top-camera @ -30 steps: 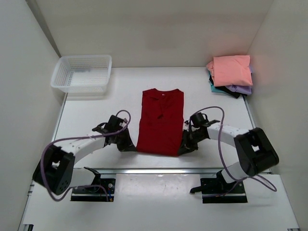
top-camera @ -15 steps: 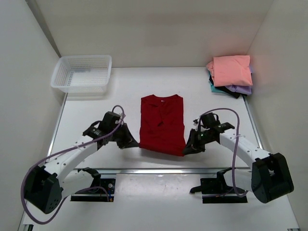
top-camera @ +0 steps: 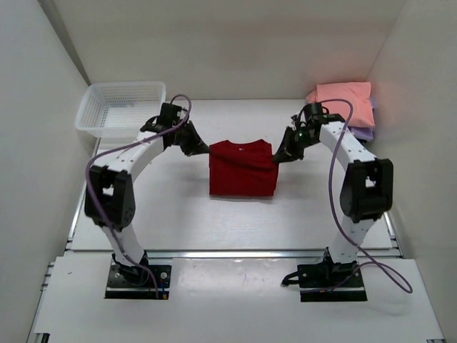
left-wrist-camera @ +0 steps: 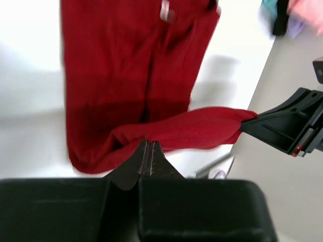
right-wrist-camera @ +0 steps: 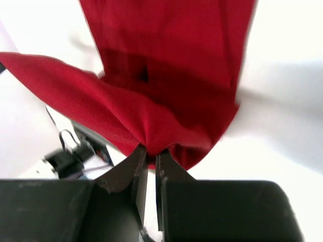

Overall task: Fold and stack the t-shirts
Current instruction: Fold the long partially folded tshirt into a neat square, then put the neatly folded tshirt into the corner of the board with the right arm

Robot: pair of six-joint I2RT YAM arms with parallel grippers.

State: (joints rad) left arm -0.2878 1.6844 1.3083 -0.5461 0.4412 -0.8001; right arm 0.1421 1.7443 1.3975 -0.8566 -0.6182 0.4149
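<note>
Now left gripper (top-camera: pixel 206 150) and right gripper (top-camera: pixel 279 156) pinch 1 red t-shirt (top-camera: pixel 243 173).

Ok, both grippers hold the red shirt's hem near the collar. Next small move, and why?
Probably lower both together and lay the hem on the collar end before opening. The left gripper and right gripper are each shut on a hem corner of the dark red t-shirt, and the wrist views show the hem stretched above the lower layer.

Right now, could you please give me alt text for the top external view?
The left hand and right hand each pinch a corner of a dark red t-shirt folded double at centre. A white basket sits far left; folded shirts far right.
</note>
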